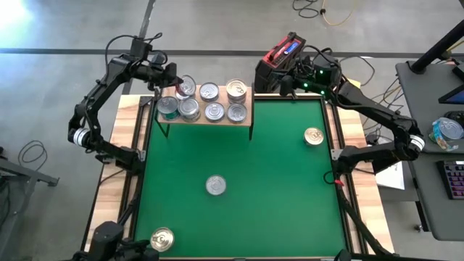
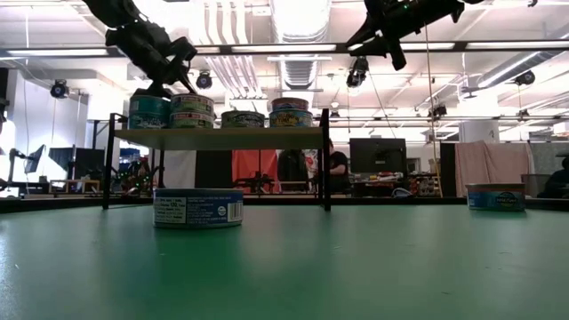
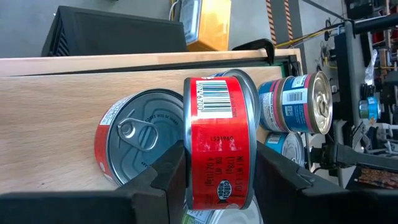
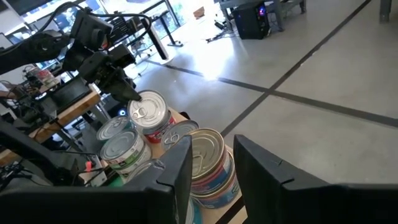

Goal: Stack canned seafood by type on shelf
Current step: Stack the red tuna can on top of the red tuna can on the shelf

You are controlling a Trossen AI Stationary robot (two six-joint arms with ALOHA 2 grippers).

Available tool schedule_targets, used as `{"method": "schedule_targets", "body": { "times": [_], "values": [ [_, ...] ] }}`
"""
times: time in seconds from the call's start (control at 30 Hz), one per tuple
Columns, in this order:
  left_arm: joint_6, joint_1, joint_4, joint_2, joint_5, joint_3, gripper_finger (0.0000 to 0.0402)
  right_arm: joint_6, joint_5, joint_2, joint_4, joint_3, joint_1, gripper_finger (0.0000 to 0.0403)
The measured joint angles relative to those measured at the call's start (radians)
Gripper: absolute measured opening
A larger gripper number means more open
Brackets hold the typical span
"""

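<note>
Left gripper (image 3: 214,180) is clamped on a red tin (image 3: 219,140), fingers on opp. sides of its wall, tin tilted on edge w/ barcode label facing the wrist cam. It hangs over the left rear corner of the shelf (image 1: 245,91), just above a second red tin (image 3: 140,143) that lies flat on the board, pull-tab up. Blue-labelled tins (image 3: 297,104) sit just beside, farther along the board.

Handling, as a judgement: tins look stiff, dense for their size, smooth metal sides, so prob. slippery. Best hold is across the round wall, as here; the lid rim gives a lip. Not fragile, but a tilted tin could slide or land crooked on the one below.

Right gripper (image 4: 211,165) hovers high near the shelf's right end, to the right of a gold-topped stack (image 4: 208,163); fingers slightly apart, holding nothing.

Outward: shelf carries approx. two rows of tins at the mat's far edge. Still loose on the green mat (image 1: 275,210): one silver tin (image 1: 215,185) mid-mat, one gold tin (image 1: 314,136) at right, another gold tin (image 1: 162,238) near the front-left corner.
</note>
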Motion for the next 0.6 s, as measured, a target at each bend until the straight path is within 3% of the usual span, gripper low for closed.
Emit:
{"method": "schedule_targets", "body": {
  "times": [0.3, 0.6],
  "values": [
    [-0.001, -0.001, 0.000, 0.000, -0.005, 0.000, 0.0159, -0.008, 0.000, 0.000, 0.000, 0.000, 0.000, 0.0093],
    [-0.001, -0.001, 0.000, 0.000, -0.005, 0.000, 0.0153, -0.014, 0.000, 0.000, 0.000, 0.000, 0.000, 0.0100]
  ]
}}
